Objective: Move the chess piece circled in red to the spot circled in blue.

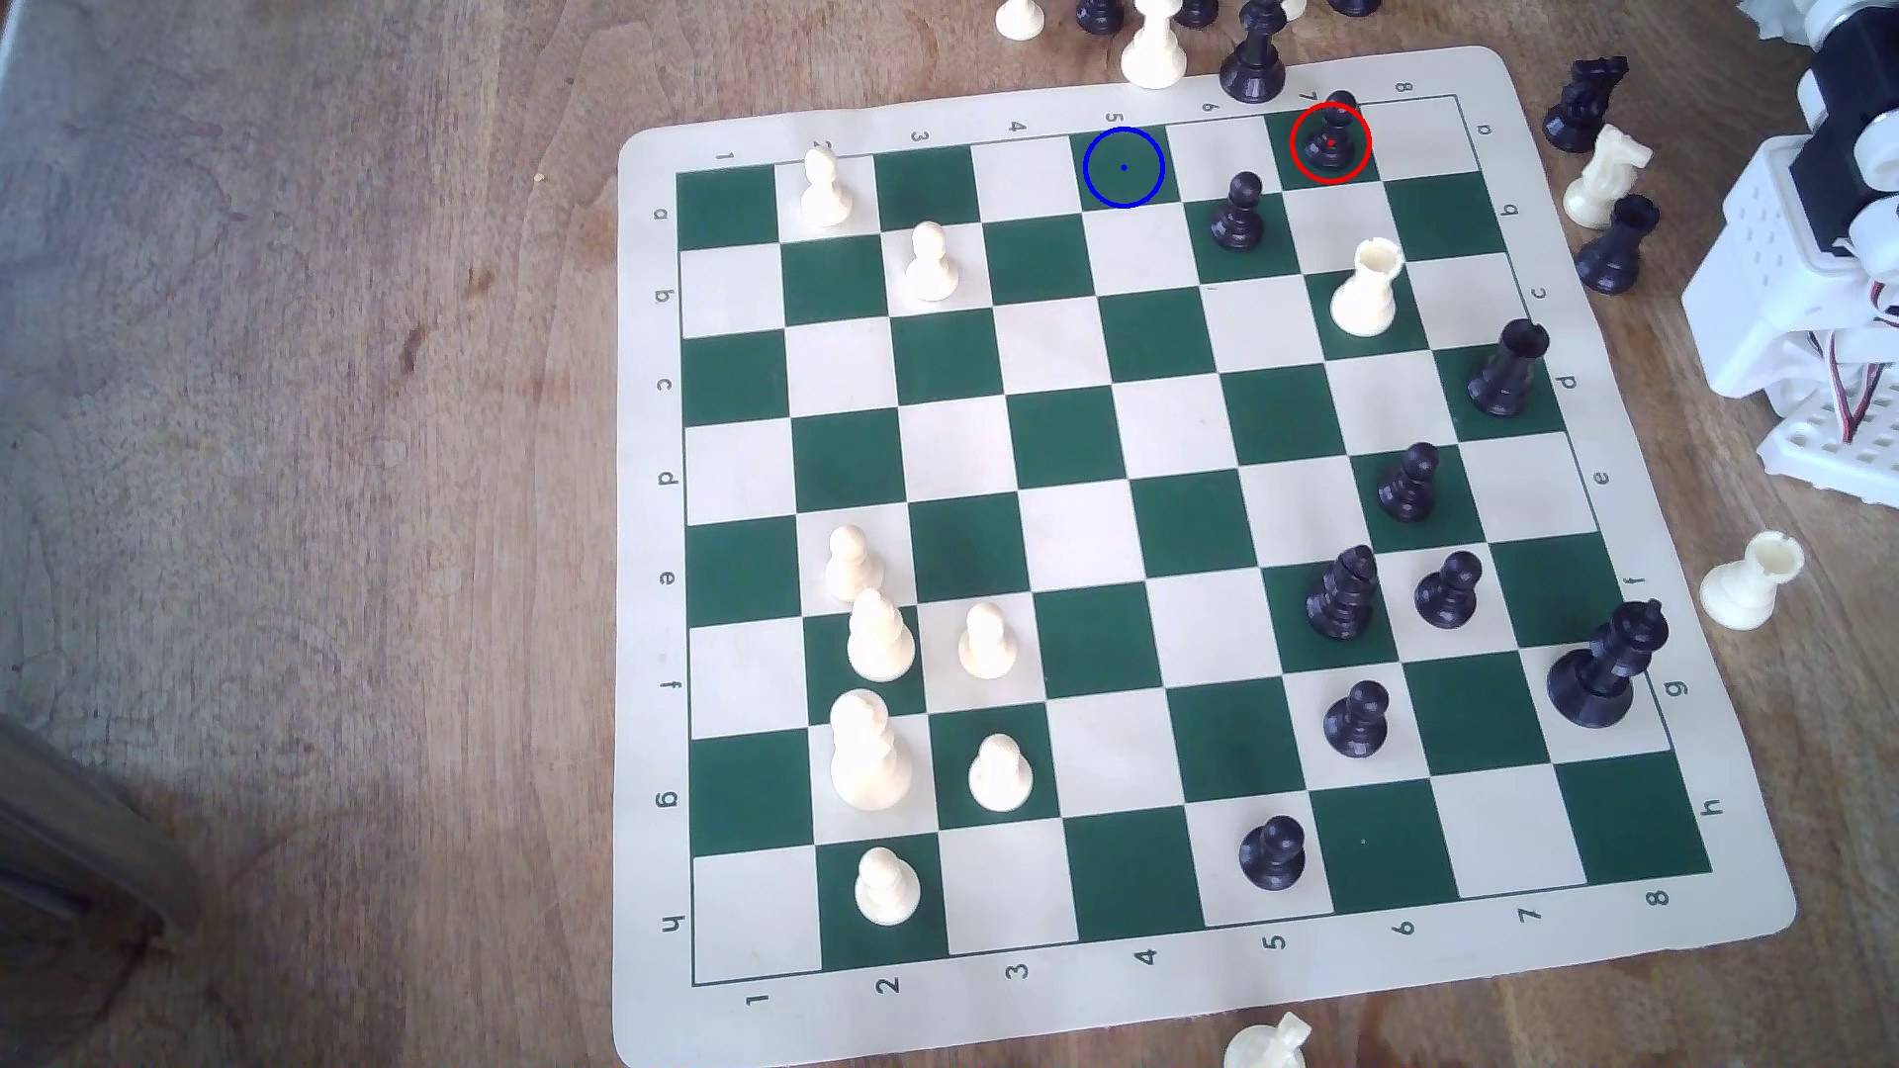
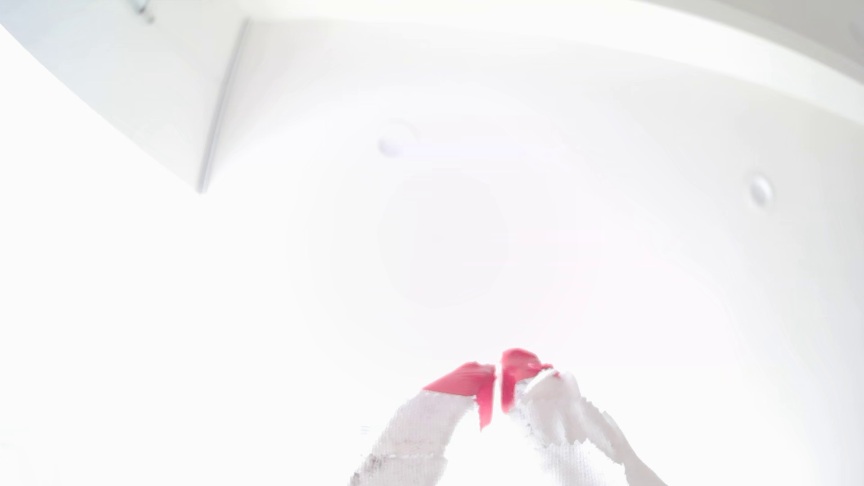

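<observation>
The chess piece circled in red (image 1: 1329, 139) is a small black pawn standing on a green square in the board's far row, toward the exterior view's right. The spot circled in blue (image 1: 1123, 167) is a bare green square in the same row, two squares to the exterior view's left of it. In the wrist view my gripper (image 2: 498, 374) faces a bright white surface. Its red-tipped fingers (image 2: 467, 378) meet with nothing between them. The arm's white body (image 1: 1809, 257) stands off the board at the exterior view's right edge, far from the pawn.
Another black pawn (image 1: 1238, 211) stands one row nearer, between the two circles. A cream rook (image 1: 1367, 288) and a black rook (image 1: 1505, 365) stand on the board's right side. Captured pieces (image 1: 1249, 56) crowd the table just beyond the far edge of the mat (image 1: 658, 1027).
</observation>
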Tool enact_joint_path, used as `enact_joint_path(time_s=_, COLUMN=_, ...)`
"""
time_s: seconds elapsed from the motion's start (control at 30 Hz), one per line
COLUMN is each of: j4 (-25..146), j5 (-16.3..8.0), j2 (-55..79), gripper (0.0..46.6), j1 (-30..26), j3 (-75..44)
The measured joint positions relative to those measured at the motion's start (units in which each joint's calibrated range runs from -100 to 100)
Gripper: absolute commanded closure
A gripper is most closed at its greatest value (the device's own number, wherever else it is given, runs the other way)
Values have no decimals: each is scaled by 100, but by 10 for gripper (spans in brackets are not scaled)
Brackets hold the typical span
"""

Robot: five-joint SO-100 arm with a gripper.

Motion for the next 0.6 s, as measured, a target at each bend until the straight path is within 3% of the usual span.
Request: enact_joint_path(time_s=0.6, j4=0, j5=0, j2=0, gripper=453, j1=0, j3=0)
